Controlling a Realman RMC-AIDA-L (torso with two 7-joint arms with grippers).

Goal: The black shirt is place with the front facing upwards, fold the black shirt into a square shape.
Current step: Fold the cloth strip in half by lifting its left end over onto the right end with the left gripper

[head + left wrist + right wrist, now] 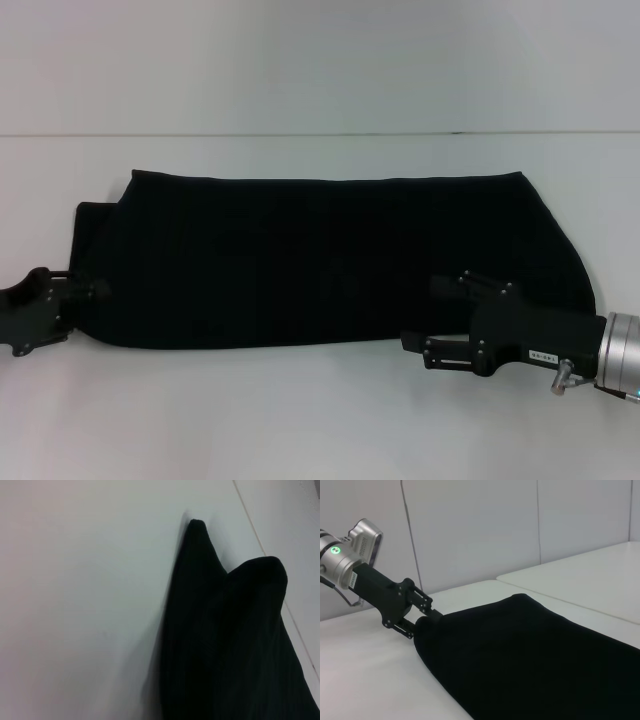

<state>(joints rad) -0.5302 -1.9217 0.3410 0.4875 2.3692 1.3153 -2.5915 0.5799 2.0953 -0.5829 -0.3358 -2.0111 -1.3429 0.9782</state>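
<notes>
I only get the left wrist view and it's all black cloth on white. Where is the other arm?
Observer: The right tool sits at the near edge of the black shirt, toward the shirt's right end, jaws apart.
Operator: Is the shirt a square now?
Observer: No. The head view shows it as a long flat band lying across the table.
Operator: Do the white letters show?
Observer: None show in any view, only plain black cloth.

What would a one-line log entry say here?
black shirt: folded lengthwise on table | left gripper: at left end | right gripper: at near edge
</notes>
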